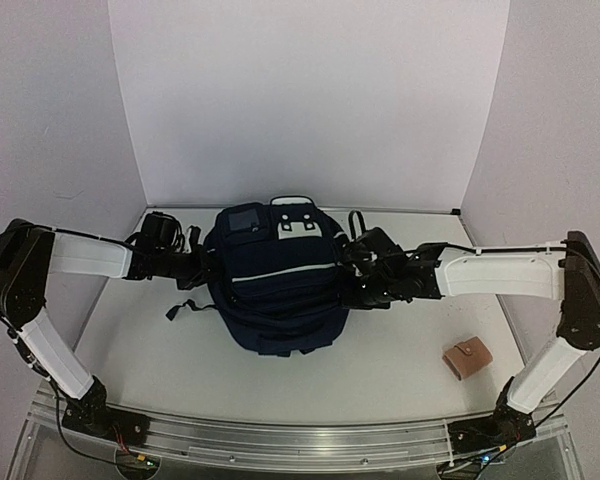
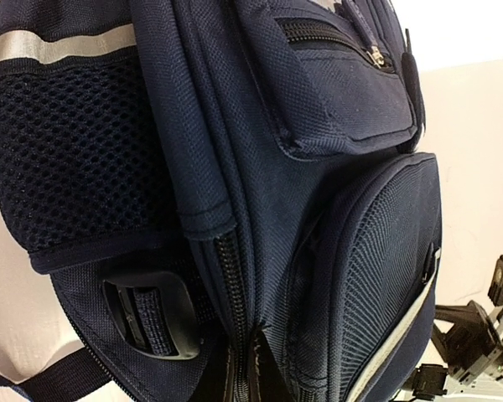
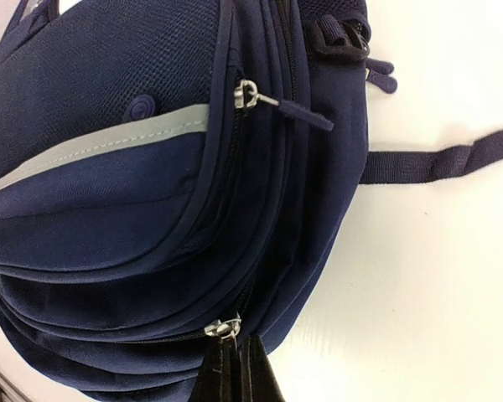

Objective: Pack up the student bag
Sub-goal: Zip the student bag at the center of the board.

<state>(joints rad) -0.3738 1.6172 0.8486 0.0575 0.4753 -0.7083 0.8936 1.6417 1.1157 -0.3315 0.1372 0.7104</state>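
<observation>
The student bag (image 1: 275,290) lies in the middle of the white table, dark navy with a pale reflective stripe. My left gripper (image 1: 202,268) presses against its left side. In the left wrist view the student bag (image 2: 318,209) fills the frame, and the left gripper (image 2: 245,381) is shut on the fabric along a zipper seam, beside a black buckle (image 2: 147,314). My right gripper (image 1: 355,272) is at the bag's right side. In the right wrist view the right gripper (image 3: 239,377) is shut on the pull of a silver zipper slider (image 3: 224,327) on the student bag (image 3: 109,184).
A small brown wallet (image 1: 467,358) lies on the table at the front right. A loose strap (image 3: 444,159) trails from the bag. White walls enclose the table on three sides.
</observation>
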